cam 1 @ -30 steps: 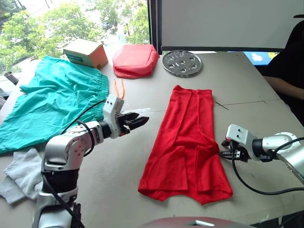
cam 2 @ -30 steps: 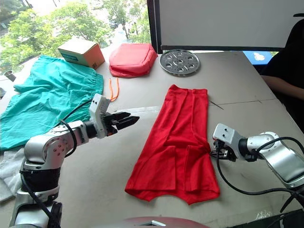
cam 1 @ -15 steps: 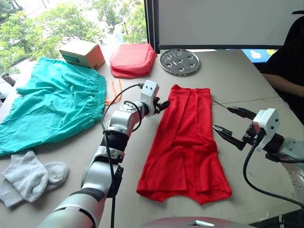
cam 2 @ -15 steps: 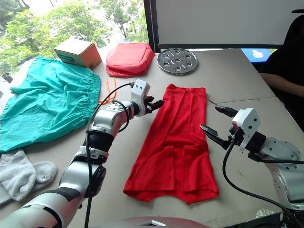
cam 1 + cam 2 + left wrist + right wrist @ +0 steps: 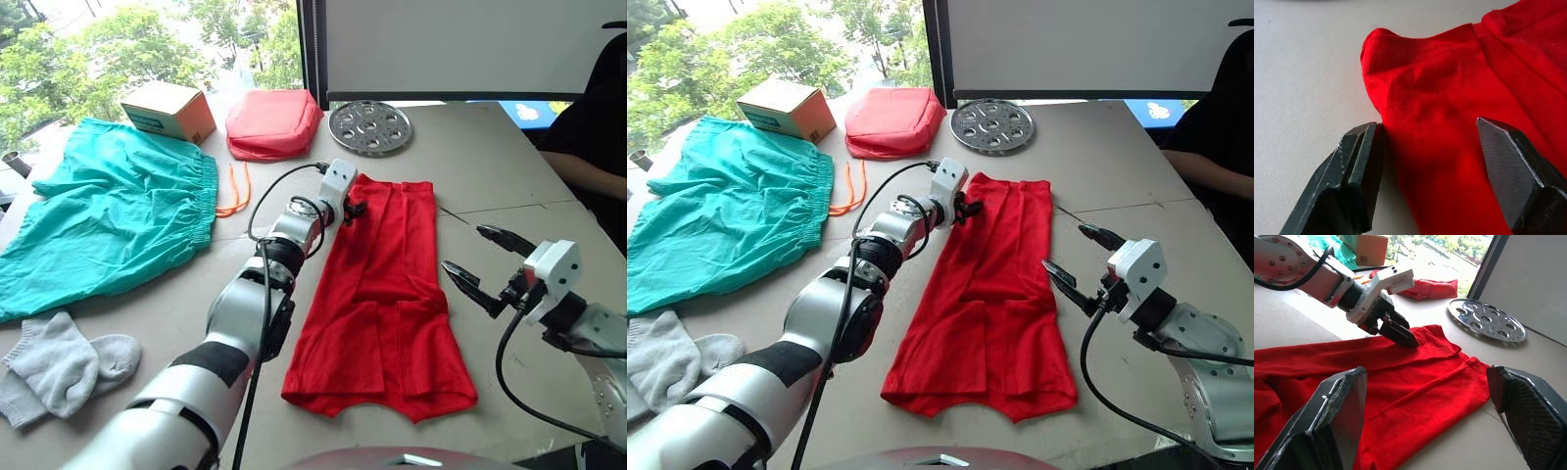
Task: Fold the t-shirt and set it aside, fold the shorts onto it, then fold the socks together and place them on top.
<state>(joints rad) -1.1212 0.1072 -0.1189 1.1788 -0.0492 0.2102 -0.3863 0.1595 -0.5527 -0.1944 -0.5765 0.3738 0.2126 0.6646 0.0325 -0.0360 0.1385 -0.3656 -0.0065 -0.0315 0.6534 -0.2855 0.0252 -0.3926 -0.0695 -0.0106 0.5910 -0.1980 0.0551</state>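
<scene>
The red t-shirt (image 5: 392, 294) lies on the table as a long narrow strip, its sides folded in. My left gripper (image 5: 351, 209) is stretched out to the shirt's far left corner. It is open, with one finger on the bare table and the other over the red cloth (image 5: 1449, 98). My right gripper (image 5: 464, 248) is open above the table, just right of the shirt's middle. The teal shorts (image 5: 108, 215) are spread flat at the left, with the orange drawstring (image 5: 235, 191) trailing beside them. The grey socks (image 5: 59, 367) lie at the near left.
A cardboard box (image 5: 176, 110), a salmon-red padded pouch (image 5: 276, 122) and a round perforated metal plate (image 5: 371, 127) stand along the table's far side. A person's dark sleeve and arm (image 5: 593, 147) rest at the far right edge.
My left arm has reached from the table's near left out to the shirt's far left corner. My right gripper has lifted from the shirt's right edge and now stands open.
</scene>
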